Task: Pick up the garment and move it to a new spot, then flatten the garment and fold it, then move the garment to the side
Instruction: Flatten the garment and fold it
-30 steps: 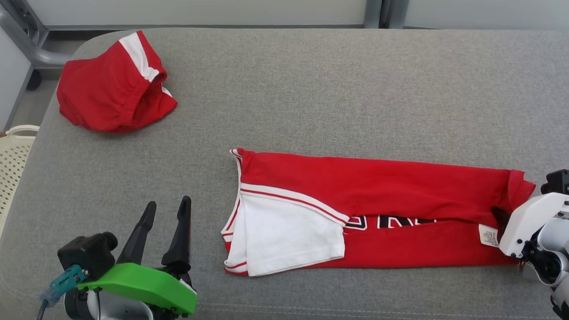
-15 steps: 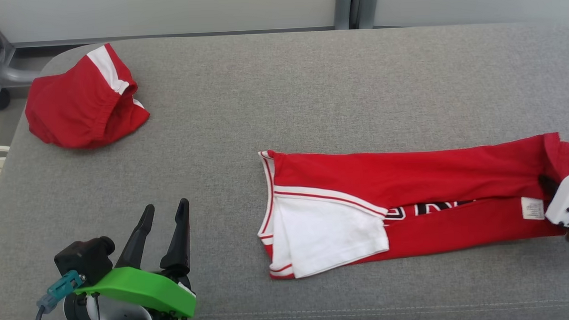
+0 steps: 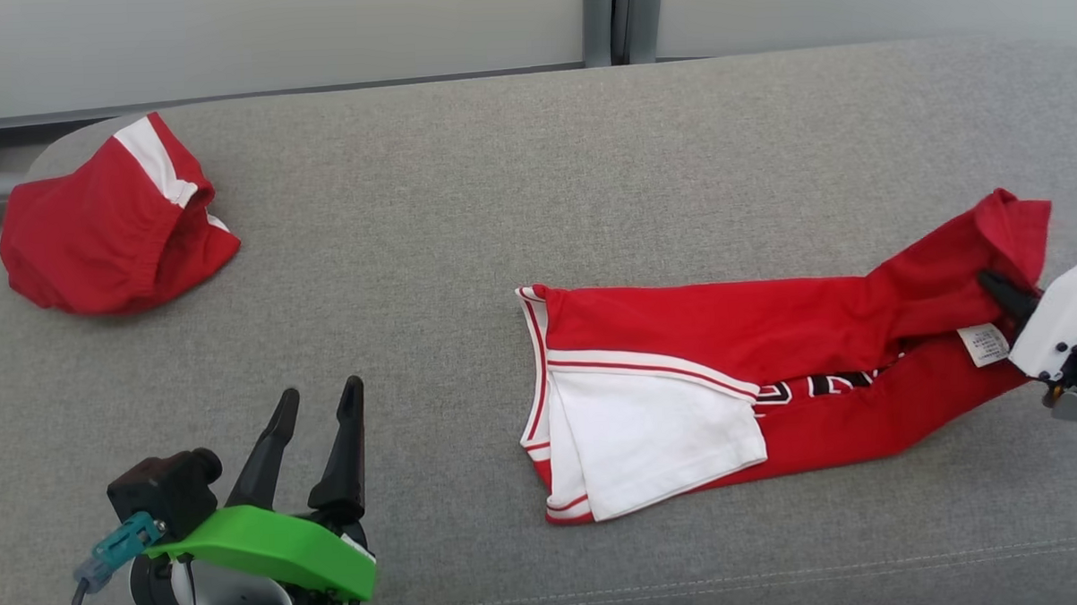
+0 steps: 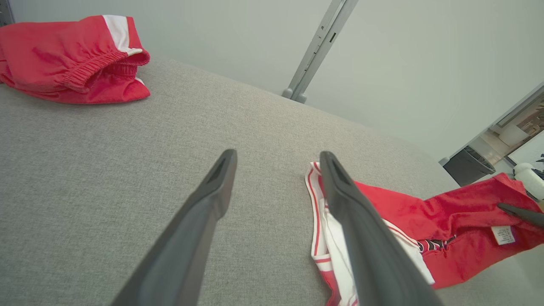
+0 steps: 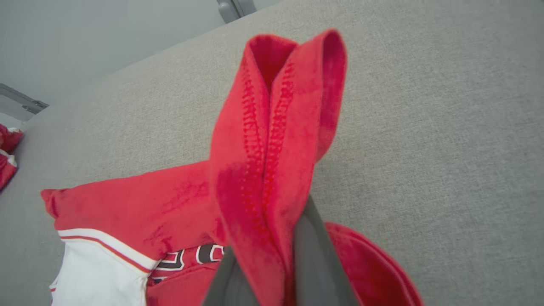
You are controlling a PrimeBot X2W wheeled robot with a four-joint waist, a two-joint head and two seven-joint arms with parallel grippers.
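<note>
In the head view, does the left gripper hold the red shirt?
No, the left gripper is open over the grey surface, well apart from the shirt.

Left claw (image 3: pixel 319 391): wide open and empty, two dark fingers spread in a V with tips pointing away from the robot. It hovers well above the front-left corner of the padded surface (image 3: pixel 499 205). Green wrist cover (image 3: pixel 260 545) and black camera block (image 3: pixel 164 486) are right behind it.
Right claw (image 3: pixel 1002 291): clamped on the hem end of the garment (image 3: pixel 772 321), lifted off the surface at the right edge, fingers pointing left. White wrist housing (image 3: pixel 1054 320) is behind it, partly cut off by the frame.
</note>
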